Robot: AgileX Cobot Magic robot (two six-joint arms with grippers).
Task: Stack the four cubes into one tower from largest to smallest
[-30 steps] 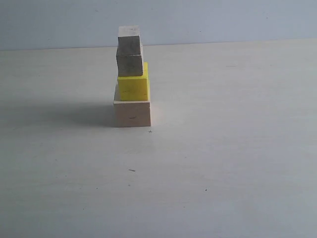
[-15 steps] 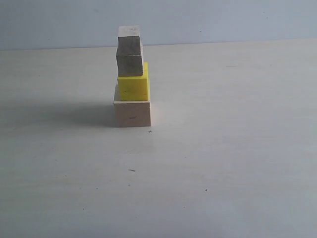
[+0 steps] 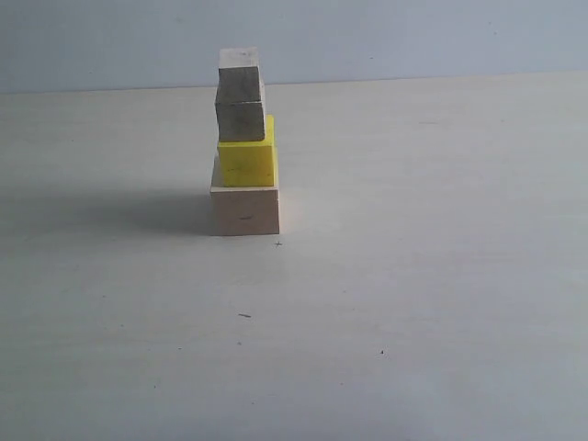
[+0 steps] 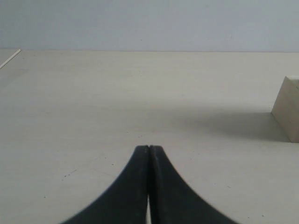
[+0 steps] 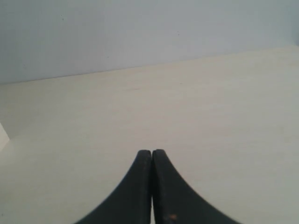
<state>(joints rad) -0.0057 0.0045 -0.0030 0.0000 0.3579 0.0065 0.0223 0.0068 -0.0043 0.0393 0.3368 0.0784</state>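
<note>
ok, left gripper (image 4: 148, 149) and right gripper (image 5: 152, 153) both clenched, empty, pointing level low over table (image 4: 93, 93). tower (image 3: 246, 156) upright, long axis vertical, largest cube lowest.

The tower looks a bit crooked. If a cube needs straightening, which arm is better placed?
Probably left: the tower stands left of centre in the exterior view, and the left wrist view shows its largest cube.
</note>
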